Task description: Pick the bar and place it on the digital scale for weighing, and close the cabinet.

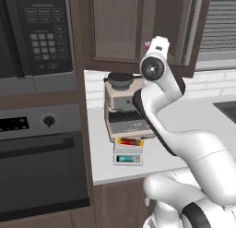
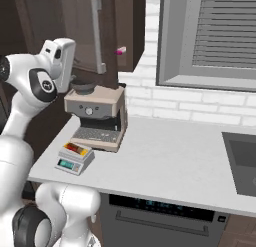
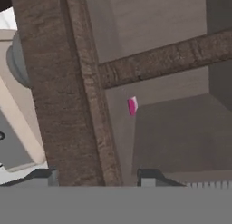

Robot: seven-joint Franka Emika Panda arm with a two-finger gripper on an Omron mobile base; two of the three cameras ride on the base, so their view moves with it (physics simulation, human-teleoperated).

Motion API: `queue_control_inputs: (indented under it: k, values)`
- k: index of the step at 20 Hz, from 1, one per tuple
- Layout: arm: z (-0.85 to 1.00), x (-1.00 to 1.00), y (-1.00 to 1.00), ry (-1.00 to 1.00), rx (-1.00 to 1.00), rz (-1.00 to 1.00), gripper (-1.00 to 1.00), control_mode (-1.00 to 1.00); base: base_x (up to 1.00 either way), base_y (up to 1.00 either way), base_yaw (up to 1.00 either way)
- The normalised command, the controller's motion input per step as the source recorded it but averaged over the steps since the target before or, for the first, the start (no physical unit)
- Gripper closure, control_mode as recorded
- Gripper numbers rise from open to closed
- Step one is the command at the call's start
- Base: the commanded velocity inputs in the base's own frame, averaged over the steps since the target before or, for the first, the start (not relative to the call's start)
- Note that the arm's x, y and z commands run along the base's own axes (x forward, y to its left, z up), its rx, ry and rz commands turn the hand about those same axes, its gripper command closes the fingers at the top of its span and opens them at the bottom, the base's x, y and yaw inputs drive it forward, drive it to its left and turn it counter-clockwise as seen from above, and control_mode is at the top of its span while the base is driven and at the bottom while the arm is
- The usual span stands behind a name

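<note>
The bar [image 1: 129, 141] is lying flat on top of the digital scale [image 1: 127, 154], its yellow-orange ends pointing left & right in the left base view. The scale is sitting on the pale counter [image 2: 170, 161] near its front edge, just in front of the brown-and-silver coffee machine [image 2: 97, 116], lit display facing forward. Bar is narrower than the scale & staying inside its top.

The cabinet [image 1: 138, 28] is hanging above the coffee machine w/ its panelled door [image 2: 87, 28] standing open, long grey bar handle [image 2: 97, 36] on the door's free edge. In the right base view a tiny pink-and-white block [image 2: 120, 51] is sitting on the cabinet shelf, behind the door.

The arm is reaching up, hand raised in front of the cabinet opening, above the coffee machine. In the hand view the pincer [image 3: 97, 175] is showing 2 dark tips standing apart, w/ the door's wooden frame edge running between them; can't tell if the tips are touching the wood or just straddling it. Pink block [image 3: 132, 105] is lying further inside, well apart from the tips.

A black microwave [image 1: 32, 33] is sitting left of the cabinet, oven below it. Window blinds are showing right of the cabinet.
</note>
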Motion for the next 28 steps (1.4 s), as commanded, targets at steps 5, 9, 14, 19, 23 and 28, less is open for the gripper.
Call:
queue_control_inputs:
  k: [5, 9, 14, 19, 23, 28]
  values:
    - [0.00, 0.64, -0.24, -0.12, 0.04, 0.03, -1.00, -1.00, 0.00, 0.00, 0.00]
    - [0.00, 0.54, -0.11, 0.00, 0.03, 0.01, -1.00, -1.00, 0.00, 0.00, 0.00]
    - [0.01, 0.54, 0.00, 0.00, 0.00, 0.00, -1.00, -1.00, 0.00, 0.00, 0.00]
    - [0.05, 0.65, 0.00, 0.00, 0.00, 0.00, -1.00, -1.00, 0.00, 0.00, 0.00]
    - [0.09, 0.66, 0.00, 0.00, 0.00, 0.00, -1.00, -1.00, 0.00, 0.00, 0.00]
    - [0.19, 0.37, -0.03, -0.04, 0.00, 0.00, -1.00, -1.00, 0.00, 0.00, 0.00]
